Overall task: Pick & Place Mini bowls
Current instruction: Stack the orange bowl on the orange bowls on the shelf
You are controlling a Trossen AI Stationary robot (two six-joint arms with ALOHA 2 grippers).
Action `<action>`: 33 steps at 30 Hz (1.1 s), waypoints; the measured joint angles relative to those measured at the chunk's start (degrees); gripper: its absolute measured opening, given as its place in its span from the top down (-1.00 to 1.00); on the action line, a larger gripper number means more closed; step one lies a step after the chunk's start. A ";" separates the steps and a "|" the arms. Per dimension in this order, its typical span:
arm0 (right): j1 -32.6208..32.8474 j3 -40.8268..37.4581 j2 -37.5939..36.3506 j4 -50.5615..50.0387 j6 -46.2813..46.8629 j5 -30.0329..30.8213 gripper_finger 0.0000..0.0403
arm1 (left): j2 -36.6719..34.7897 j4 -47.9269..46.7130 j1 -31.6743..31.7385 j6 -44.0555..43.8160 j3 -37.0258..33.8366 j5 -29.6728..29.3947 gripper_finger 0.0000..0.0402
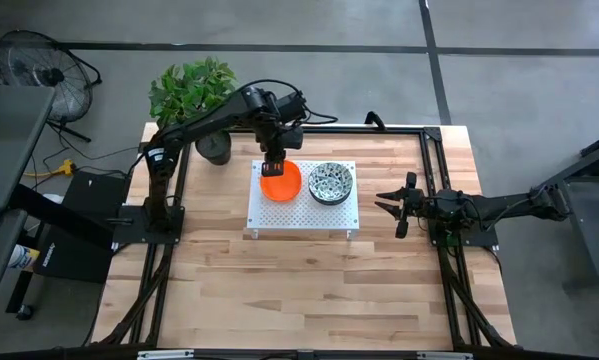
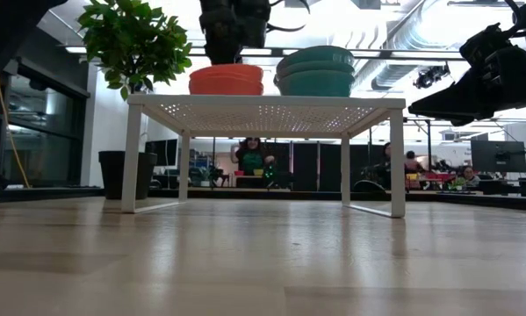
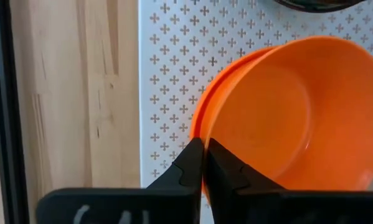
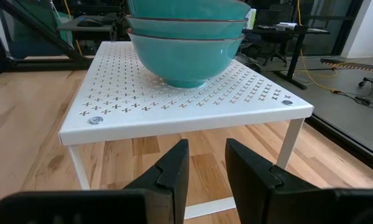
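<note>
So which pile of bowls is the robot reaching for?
The plain orange bowl stack; the left end effector is just over its rim, not the speckled stack.

From above, the stack of plain orange mini bowls point(image 1: 280, 182) is partly covered by the left gripper point(image 1: 274, 166), so you can't count how many are nested there. Same for the speckled-inside, teal-outside bowl stack point(image 1: 331, 183): the overhead shot is too small to separate them, and the right wrist camera crops the top bowl point(image 4: 189, 7) at the frame edge. The left wrist camera clips the orange stack point(image 3: 286, 118) too. The black plant pot point(image 1: 215, 148) near the table's far-left corner sits mostly under leaves.
</note>
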 joint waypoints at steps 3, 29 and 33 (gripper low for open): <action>0.00 0.00 0.00 0.00 0.00 0.00 0.53 | 0.00 -0.09 0.00 0.24 0.00 0.00 0.93; -0.01 0.00 0.00 0.00 -0.01 0.00 0.53 | -0.20 -6.46 -0.13 10.47 14.07 -6.65 0.05; -0.02 0.00 0.00 0.00 -0.01 -0.01 0.53 | -0.38 -6.42 -0.40 13.00 15.25 -6.77 0.31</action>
